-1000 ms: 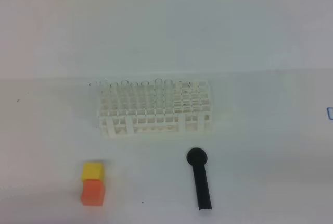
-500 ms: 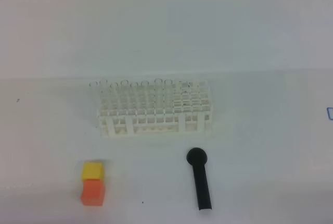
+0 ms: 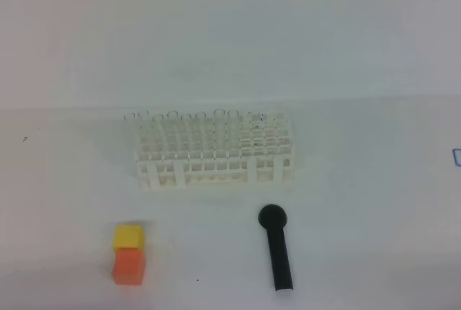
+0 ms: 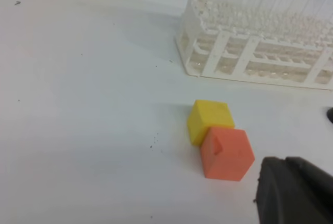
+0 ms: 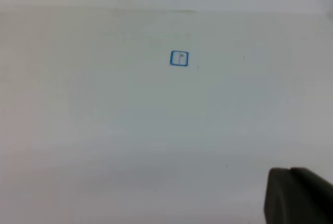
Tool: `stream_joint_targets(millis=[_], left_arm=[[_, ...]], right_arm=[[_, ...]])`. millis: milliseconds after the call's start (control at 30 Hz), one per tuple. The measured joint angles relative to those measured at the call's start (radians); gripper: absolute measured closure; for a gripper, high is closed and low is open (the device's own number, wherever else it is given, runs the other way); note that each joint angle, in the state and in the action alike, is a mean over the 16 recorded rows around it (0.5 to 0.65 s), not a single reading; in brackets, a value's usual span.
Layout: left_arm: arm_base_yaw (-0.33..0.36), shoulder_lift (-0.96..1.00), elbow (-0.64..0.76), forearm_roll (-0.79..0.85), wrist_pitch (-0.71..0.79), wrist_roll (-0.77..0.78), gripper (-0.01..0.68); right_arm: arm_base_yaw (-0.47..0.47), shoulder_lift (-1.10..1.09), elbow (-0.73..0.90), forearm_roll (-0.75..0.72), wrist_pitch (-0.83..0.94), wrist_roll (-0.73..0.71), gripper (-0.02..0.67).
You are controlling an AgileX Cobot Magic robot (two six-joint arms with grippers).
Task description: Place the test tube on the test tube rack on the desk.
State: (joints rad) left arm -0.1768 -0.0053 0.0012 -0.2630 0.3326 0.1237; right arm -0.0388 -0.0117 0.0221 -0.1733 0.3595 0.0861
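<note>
The white plastic lattice rack point(image 3: 215, 153) stands mid-surface, clear glass tubes point(image 3: 175, 117) along its far row. Claw states cannot be told — only dark corners show. Any approach should descend vertically — clearing neighbouring rims.

only small parts of the robot's body are being shown. in the left wrist view, a piece of the left gripper point(image 4: 294, 190) is being seen at the lower right corner: a dark charcoal, matte block with softly rounded edges and a faint ridge running across its top. in the right wrist view, a matching piece of the right gripper point(image 5: 297, 195) is being seen at the lower right corner, equally dark, matte and blurred. no cables, screws or markings are being made out on either piece
</note>
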Motion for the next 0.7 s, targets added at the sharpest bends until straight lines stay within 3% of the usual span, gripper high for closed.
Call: stream_joint_targets(millis=[700], left_arm=[[-0.002, 0.000, 0.000, 0.130, -0.019, 0.005, 0.674]], right_arm=[[0.000, 0.000, 0.000, -0.001, 0.001, 0.000, 0.650]])
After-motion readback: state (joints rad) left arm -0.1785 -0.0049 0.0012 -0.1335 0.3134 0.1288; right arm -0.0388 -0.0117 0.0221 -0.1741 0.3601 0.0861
